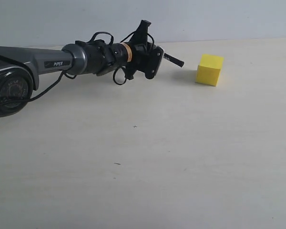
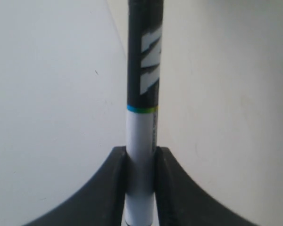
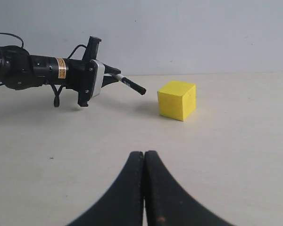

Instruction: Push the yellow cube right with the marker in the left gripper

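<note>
The yellow cube point(image 1: 209, 69) sits on the pale table toward the back right; the right wrist view shows it too point(image 3: 178, 100). My left gripper point(image 1: 161, 56) reaches in from the left, shut on the marker point(image 1: 174, 60). The marker's black end points at the cube, a short gap left of it and not touching. In the left wrist view, the fingers point(image 2: 167, 165) clamp the white barrel of the marker point(image 2: 142, 94), whose black lettered half extends beyond them. My right gripper point(image 3: 144, 153) is shut on nothing, high over the table in front of the cube.
The dark grey arm marked "PiPER" point(image 1: 43, 62) with looping black cables point(image 1: 118, 78) spans the back left of the table. A pale wall point(image 1: 219, 19) rises just behind the cube. Bare tabletop point(image 1: 157, 157) lies in front.
</note>
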You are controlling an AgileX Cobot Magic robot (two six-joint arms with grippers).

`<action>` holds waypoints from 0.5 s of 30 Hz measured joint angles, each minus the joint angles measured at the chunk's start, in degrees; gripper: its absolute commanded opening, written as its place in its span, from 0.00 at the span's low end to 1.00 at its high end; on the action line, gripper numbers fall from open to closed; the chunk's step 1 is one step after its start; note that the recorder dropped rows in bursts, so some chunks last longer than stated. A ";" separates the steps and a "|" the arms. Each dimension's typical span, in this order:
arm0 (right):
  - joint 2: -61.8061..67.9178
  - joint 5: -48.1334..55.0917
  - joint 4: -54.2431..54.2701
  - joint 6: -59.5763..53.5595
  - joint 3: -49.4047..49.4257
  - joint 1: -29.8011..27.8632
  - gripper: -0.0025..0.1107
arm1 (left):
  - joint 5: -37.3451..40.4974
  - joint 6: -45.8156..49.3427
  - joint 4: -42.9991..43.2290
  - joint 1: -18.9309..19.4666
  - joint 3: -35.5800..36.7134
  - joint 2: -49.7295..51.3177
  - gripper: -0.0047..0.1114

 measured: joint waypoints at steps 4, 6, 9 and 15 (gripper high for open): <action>0.00 0.00 0.00 0.00 0.00 0.00 0.02 | -0.56 0.00 3.14 0.66 -2.51 2.27 0.04; 0.00 0.00 0.00 0.00 0.00 0.00 0.02 | -1.30 0.21 5.19 0.53 -3.74 3.35 0.04; 0.00 0.00 0.00 0.00 0.00 0.00 0.02 | -1.98 0.40 7.14 0.16 -5.43 4.51 0.04; 0.00 0.00 0.00 0.00 0.00 0.00 0.02 | -5.27 -1.86 7.57 0.17 -5.98 5.14 0.04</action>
